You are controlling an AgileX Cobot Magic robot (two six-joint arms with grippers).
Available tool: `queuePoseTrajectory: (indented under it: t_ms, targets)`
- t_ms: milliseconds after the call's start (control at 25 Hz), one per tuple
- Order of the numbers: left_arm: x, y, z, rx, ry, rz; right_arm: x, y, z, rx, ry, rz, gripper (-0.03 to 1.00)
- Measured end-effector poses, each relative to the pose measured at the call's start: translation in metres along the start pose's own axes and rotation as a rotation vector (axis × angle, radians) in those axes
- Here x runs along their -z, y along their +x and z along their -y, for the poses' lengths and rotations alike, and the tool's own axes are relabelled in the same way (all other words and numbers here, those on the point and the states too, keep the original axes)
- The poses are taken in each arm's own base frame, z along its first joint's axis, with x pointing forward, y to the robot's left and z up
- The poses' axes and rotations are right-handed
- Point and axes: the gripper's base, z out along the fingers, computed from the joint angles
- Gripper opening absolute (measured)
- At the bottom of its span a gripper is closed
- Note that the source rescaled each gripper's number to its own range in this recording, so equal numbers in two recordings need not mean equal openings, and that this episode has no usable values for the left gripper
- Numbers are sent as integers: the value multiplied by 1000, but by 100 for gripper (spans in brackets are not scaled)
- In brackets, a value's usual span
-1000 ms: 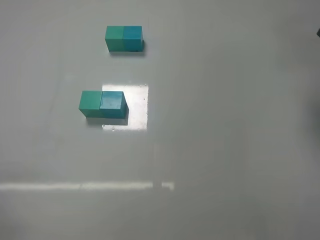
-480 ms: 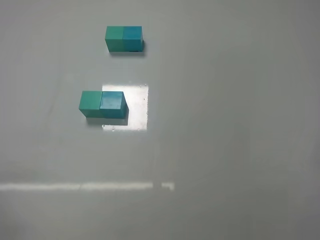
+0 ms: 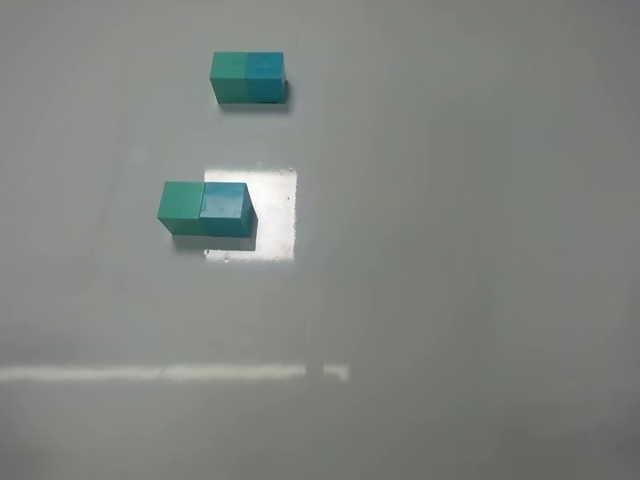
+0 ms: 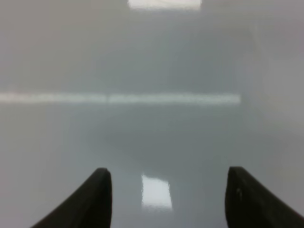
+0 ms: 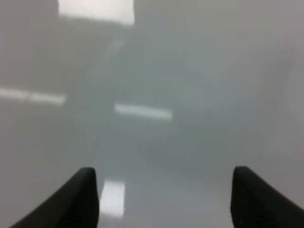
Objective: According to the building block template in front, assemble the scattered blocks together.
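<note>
Left gripper [image 4: 166, 199] and right gripper [image 5: 164, 199] spread, empty, off high view. No block moved over last second. Green block [image 3: 180, 205] touches blue block [image 3: 224, 207], slightly offset; template [image 3: 248, 77] near far edge. Assembly looks almost done.

1 two-cube template bar [image 3: 248, 77], 2 joined cubes [image 3: 204, 208], apparently touching.

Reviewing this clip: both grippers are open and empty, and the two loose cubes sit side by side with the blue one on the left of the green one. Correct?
Not quite. In the exterior high view the blue cube sits to the right of the green cube, matching the template bar above. The rest holds: the left gripper and right gripper are both open and empty.
</note>
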Motion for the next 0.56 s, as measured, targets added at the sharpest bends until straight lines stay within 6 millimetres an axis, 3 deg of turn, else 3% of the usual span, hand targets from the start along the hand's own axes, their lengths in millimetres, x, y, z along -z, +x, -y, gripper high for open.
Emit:
queuePoseTrajectory:
  t_ms: [320, 560]
  targets:
    - [0, 0, 0, 0, 0, 0, -2, -1, 2, -38, 23, -16, 44]
    - [0, 0, 0, 0, 0, 0, 1, 1, 0, -94, 138, -1, 44]
